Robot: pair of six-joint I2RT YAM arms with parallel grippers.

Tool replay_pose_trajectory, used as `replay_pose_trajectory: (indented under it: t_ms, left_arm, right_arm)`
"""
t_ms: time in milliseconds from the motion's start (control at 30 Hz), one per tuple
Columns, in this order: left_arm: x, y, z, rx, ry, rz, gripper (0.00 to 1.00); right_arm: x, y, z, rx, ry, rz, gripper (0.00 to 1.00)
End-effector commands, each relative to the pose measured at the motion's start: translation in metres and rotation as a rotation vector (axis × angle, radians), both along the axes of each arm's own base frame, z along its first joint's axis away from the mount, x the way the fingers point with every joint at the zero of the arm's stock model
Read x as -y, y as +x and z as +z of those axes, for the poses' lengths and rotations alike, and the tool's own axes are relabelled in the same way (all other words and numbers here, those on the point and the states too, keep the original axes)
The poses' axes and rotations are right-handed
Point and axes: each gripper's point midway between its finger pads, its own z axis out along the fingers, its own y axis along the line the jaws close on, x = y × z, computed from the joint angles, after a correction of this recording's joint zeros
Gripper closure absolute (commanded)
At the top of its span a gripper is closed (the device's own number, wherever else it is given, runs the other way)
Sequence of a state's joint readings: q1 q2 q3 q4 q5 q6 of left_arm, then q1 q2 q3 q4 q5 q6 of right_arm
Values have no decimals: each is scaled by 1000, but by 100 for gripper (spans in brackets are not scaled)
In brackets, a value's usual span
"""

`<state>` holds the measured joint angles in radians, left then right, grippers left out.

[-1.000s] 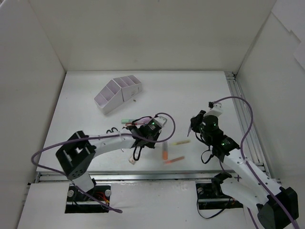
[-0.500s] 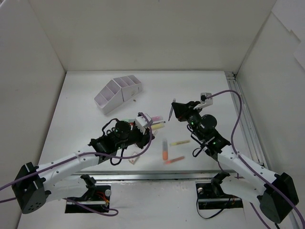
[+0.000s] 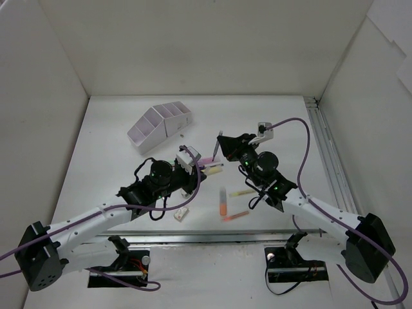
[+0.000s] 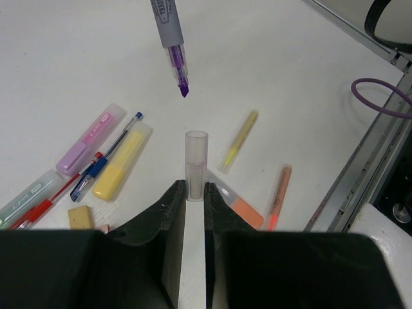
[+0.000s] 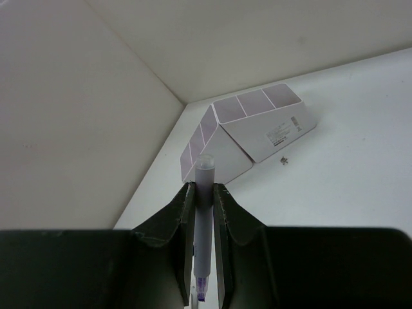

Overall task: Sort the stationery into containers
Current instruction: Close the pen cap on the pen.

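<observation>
Raised since earlier, the left claw is clenched on a clear cap, the right claw on a purple highlighter at the cap's 12 o'clock. If the two are misaligned, the cap could be knocked loose.

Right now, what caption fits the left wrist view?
Left jaws hold a clear cap up toward an uncapped purple highlighter.

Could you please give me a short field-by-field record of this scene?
left gripper: shut on clear cap, cap upright
right gripper: shut on uncapped purple highlighter, tip down, above the cap, not touching it
organizer: far left part of the table, away from both arms
loose stationery: yellow highlighter, lilac highlighter, blue pen, red pen, eraser, slim yellow pen, orange pen
</observation>
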<state>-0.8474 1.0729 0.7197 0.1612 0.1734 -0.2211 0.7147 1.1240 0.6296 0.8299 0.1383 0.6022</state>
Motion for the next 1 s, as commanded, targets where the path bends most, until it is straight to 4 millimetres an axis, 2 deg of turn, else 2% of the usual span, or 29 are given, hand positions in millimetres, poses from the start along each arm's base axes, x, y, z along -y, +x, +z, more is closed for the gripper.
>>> replay_pose_trajectory:
  t_ms: [0, 400, 800, 967]
  left_arm:
    - [3, 10, 51, 95, -136, 34, 100]
    - [1, 13, 51, 96, -138, 53, 100]
    - [-5, 17, 40, 67, -113, 102, 100]
    - [-4, 17, 40, 78, -110, 90, 100]
  right_arm:
    - [1, 4, 58, 99, 170, -43, 100]
    - [-14, 1, 49, 54, 196, -3, 100]
    - [-10, -6, 58, 79, 173, -4, 100]
    - [-15, -7, 58, 74, 165, 17, 100]
